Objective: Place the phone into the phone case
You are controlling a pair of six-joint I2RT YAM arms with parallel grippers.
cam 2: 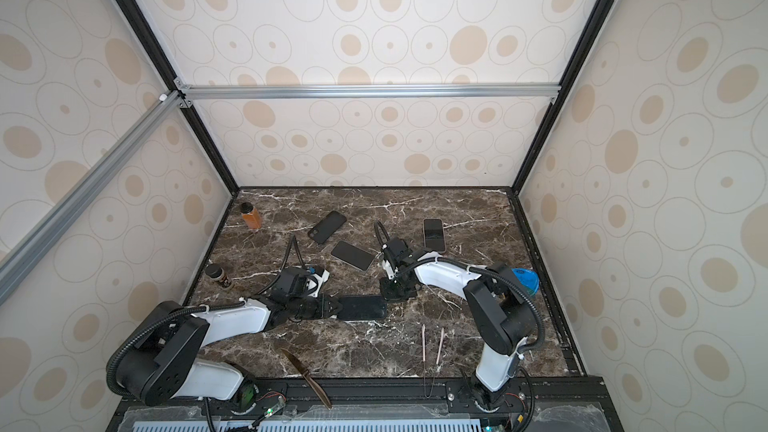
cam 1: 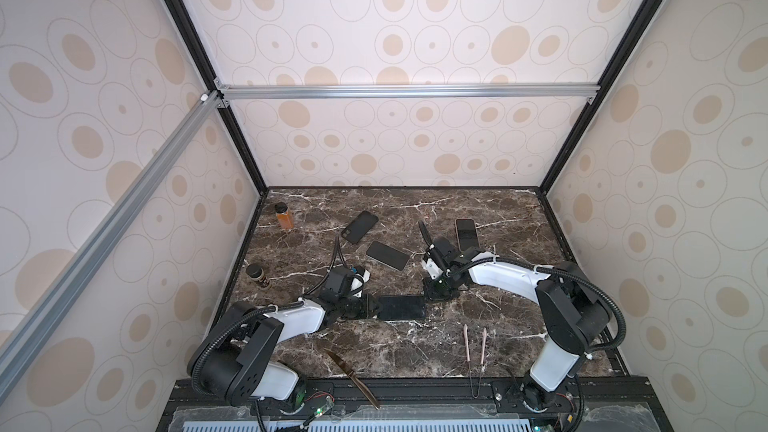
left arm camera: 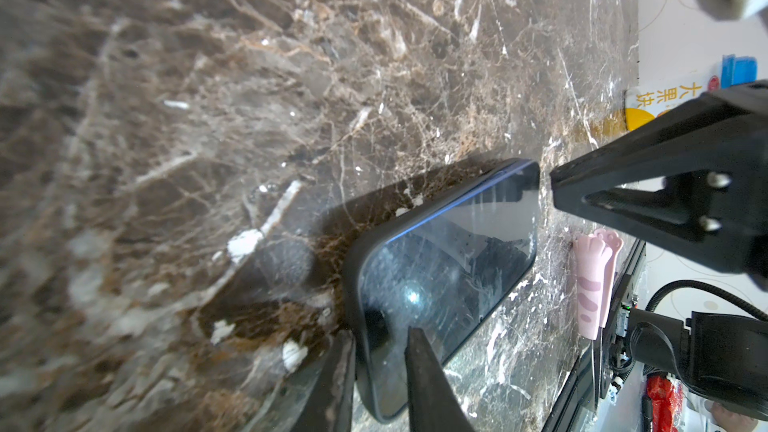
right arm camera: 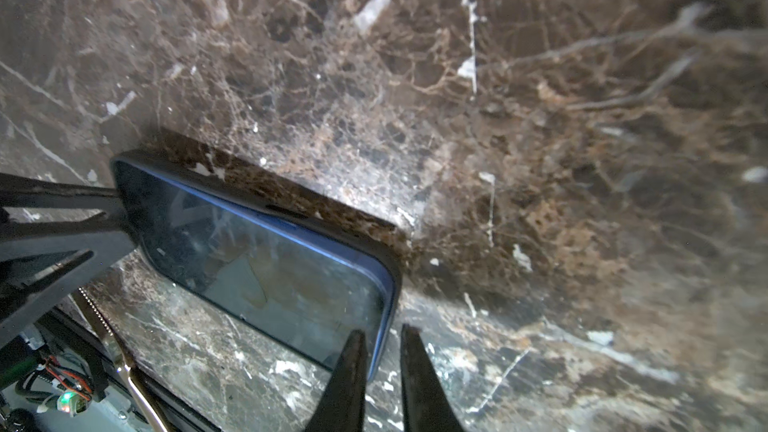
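Observation:
A blue-edged phone [cam 1: 402, 307] lies flat, screen up, inside a black phone case [left arm camera: 351, 268] near the table's front middle. My left gripper [left arm camera: 380, 332] is shut on its left end, with one finger on the glass and the other behind the case's rim. My right gripper [right arm camera: 383, 329] points down at the right end. Its jaws are nearly closed across the phone's blue end edge [right arm camera: 388, 297]: one fingertip is over the screen, the other just outside the rim. Both top views show the two grippers [cam 1: 376, 309] [cam 1: 430, 299] at opposite ends of the phone [cam 2: 361, 307].
Farther back lie a black case or phone [cam 1: 360, 227], a dark phone [cam 1: 387, 255] and a pink-rimmed phone [cam 1: 467, 234]. An orange bottle [cam 1: 284, 216] and a dark jar [cam 1: 257, 275] stand at the left. A knife [cam 1: 351, 376] and pink tongs [cam 1: 476, 347] lie at the front edge.

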